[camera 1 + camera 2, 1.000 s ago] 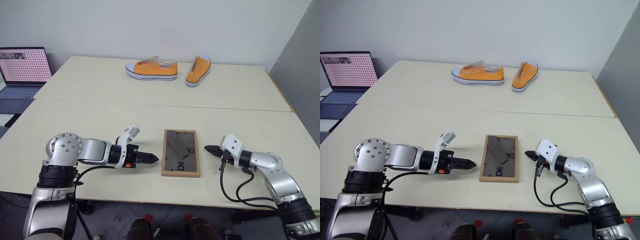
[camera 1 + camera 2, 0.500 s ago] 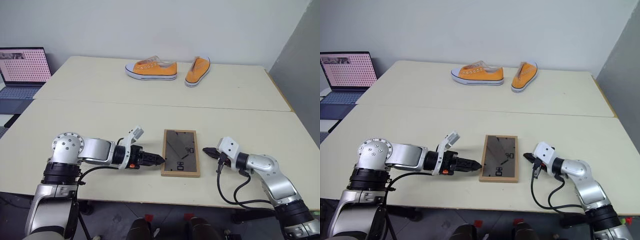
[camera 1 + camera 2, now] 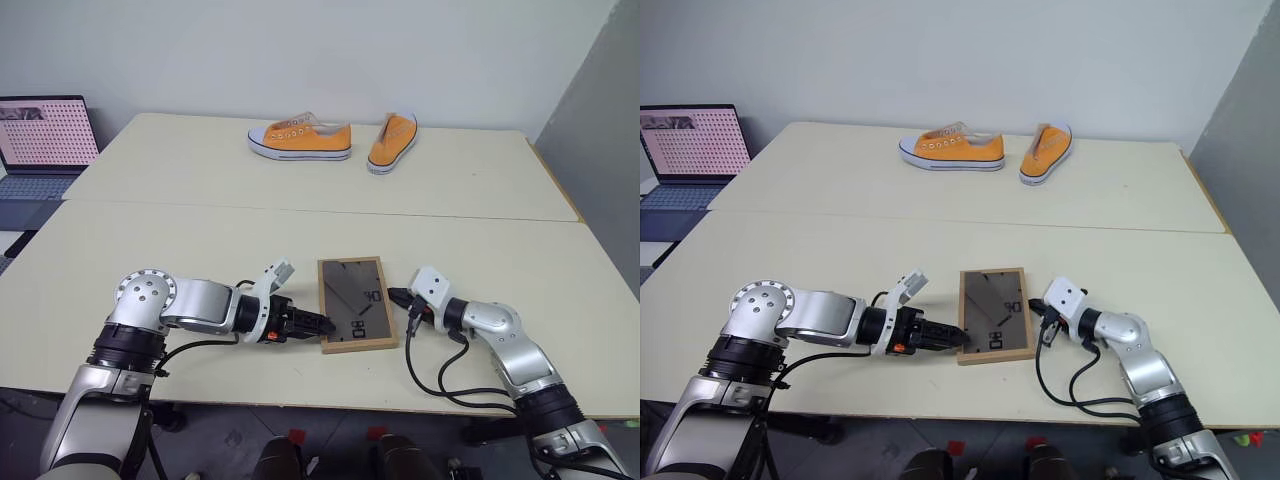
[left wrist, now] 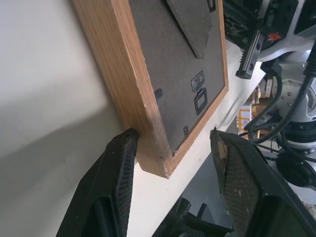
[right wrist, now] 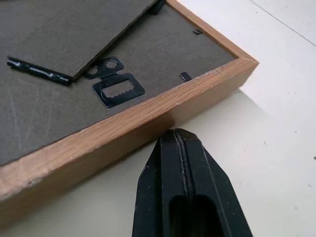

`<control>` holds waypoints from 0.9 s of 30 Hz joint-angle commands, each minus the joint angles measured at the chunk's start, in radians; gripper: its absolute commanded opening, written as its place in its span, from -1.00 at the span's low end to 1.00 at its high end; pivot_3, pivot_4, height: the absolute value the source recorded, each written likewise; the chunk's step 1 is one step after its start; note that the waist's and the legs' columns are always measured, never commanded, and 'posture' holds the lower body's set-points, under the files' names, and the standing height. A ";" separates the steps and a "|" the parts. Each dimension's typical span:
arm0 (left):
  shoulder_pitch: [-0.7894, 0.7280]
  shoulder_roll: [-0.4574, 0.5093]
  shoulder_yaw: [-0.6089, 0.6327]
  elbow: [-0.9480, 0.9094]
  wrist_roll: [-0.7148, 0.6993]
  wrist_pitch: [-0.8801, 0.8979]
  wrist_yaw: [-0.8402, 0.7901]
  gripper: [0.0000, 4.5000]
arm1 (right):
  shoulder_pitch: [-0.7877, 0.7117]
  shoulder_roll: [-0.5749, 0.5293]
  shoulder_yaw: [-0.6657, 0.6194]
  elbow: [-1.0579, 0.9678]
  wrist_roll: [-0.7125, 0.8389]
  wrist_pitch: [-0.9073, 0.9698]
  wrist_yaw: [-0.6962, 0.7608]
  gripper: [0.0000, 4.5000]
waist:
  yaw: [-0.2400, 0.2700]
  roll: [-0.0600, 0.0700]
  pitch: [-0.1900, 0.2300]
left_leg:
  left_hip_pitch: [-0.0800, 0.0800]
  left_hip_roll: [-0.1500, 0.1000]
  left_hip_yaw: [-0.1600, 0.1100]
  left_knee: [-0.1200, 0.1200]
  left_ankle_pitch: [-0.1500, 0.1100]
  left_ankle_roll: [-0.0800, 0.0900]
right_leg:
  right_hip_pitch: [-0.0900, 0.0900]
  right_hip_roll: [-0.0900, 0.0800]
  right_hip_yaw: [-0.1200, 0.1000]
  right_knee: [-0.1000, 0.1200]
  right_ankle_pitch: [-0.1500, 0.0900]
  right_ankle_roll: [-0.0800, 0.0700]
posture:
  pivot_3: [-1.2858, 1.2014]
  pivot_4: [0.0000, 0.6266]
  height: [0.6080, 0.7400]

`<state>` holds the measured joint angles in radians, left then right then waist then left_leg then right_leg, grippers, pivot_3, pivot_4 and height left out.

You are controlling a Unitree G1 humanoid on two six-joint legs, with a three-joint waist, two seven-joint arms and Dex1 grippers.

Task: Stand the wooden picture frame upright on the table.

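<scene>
The wooden picture frame (image 3: 353, 305) lies flat on the table (image 3: 200, 240), its dark back board and folded stand facing up, near the front edge. My left gripper (image 3: 323, 325) is open at the frame's near left corner. In the left wrist view one finger (image 4: 116, 182) touches the wooden side while the other finger (image 4: 242, 182) hangs just past the frame's edge. My right gripper (image 3: 396, 297) is shut, and its joined tips (image 5: 177, 136) press against the frame's right wooden edge (image 5: 148, 128).
Two orange shoes (image 3: 299, 140) (image 3: 391, 141) rest on the far slab beyond the seam (image 3: 300, 207). A laptop (image 3: 45, 135) stands open off the table's left side. The table's front edge runs just on the near side of both grippers.
My left gripper opened and slid right to straddle the frame's near left corner. My right gripper moved left until its shut tips met the frame's right edge.
</scene>
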<state>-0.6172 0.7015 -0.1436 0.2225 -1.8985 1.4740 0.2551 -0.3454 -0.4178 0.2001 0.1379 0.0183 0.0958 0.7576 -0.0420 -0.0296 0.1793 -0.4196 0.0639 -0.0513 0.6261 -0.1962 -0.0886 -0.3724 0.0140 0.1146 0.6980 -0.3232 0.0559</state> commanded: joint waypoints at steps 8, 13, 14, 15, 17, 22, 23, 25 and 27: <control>0.027 0.081 -0.003 -0.021 -0.074 -0.046 0.010 0.11 | 0.013 -0.068 -0.020 -0.024 -0.004 -0.035 0.039 -1.00 | 0.002 0.000 0.000 | 0.000 0.000 0.000 0.000 0.000 0.000 | 0.000 0.000 0.000 0.000 0.000 0.000 | 0.03 -0.52 1.00; 0.036 0.120 0.009 -0.042 -0.074 -0.033 -0.039 0.11 | 0.018 -0.121 -0.043 -0.007 0.011 -0.054 0.054 -1.00 | 0.007 0.000 0.000 | 0.000 0.000 0.000 0.000 0.000 0.000 | 0.000 0.000 0.000 -0.001 0.000 0.000 | 0.03 -0.52 1.00; 0.042 0.116 0.004 -0.053 -0.074 -0.037 -0.037 0.11 | 0.019 -0.123 -0.045 -0.002 0.010 -0.057 0.055 -1.00 | 0.007 0.000 0.000 | 0.000 0.000 0.000 0.000 0.000 0.000 | 0.000 0.000 0.000 -0.001 0.000 0.000 | 0.03 -0.52 1.00; 0.049 0.110 -0.002 -0.061 -0.074 -0.044 -0.030 0.11 | 0.019 -0.125 -0.045 0.001 0.010 -0.060 0.055 -1.00 | 0.008 0.000 0.000 | 0.000 -0.001 0.000 0.000 0.000 0.000 | 0.000 0.000 0.000 -0.001 0.000 0.000 | 0.03 -0.52 1.00; 0.064 0.096 -0.013 -0.065 -0.074 -0.058 -0.005 0.11 | 0.021 -0.122 -0.040 0.005 0.008 -0.060 0.051 -1.00 | 0.008 0.000 0.000 | 0.000 -0.001 0.001 0.000 0.000 0.000 | 0.000 0.000 0.000 -0.001 0.000 0.000 | 0.03 -0.52 1.00; 0.082 0.075 -0.038 -0.060 -0.074 -0.080 0.090 0.11 | 0.036 -0.103 -0.023 -0.015 0.009 -0.046 0.043 -1.00 | 0.007 0.000 0.000 | 0.000 0.000 0.001 0.000 0.000 0.000 | 0.000 0.000 0.001 -0.001 0.000 0.000 | 0.03 -0.52 1.00; 0.083 0.067 -0.039 -0.055 -0.074 -0.087 0.114 0.11 | 0.037 -0.098 -0.021 -0.022 0.010 -0.040 0.041 -1.00 | 0.007 0.000 0.000 | 0.000 0.000 0.001 0.000 0.000 0.000 | 0.000 0.000 0.001 -0.001 0.000 0.000 | 0.03 -0.52 1.00; 0.085 0.052 -0.040 -0.050 -0.074 -0.093 0.142 0.11 | 0.038 -0.091 -0.018 -0.031 0.010 -0.032 0.038 -1.00 | 0.007 0.000 0.000 | 0.000 0.000 0.001 0.000 0.000 0.000 | 0.000 0.000 0.001 -0.001 0.000 0.000 | 0.03 -0.52 1.00; 0.086 0.040 -0.037 -0.047 -0.074 -0.094 0.156 0.11 | 0.039 -0.086 -0.017 -0.037 0.009 -0.026 0.035 -1.00 | 0.008 0.000 0.000 | 0.001 0.000 0.001 0.000 0.000 0.000 | 0.001 0.000 0.001 -0.001 0.000 0.000 | 0.03 -0.52 1.00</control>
<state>-0.5440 0.7528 -0.1674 0.1675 -1.9794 1.3874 0.3795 -0.3188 -0.5087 0.1776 0.1306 0.0230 0.0595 0.7915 -0.0342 -0.0295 0.1789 -0.4185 0.0634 -0.0507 0.6259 -0.1963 -0.0885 -0.3711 0.0138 0.1154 0.6970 -0.3234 0.0560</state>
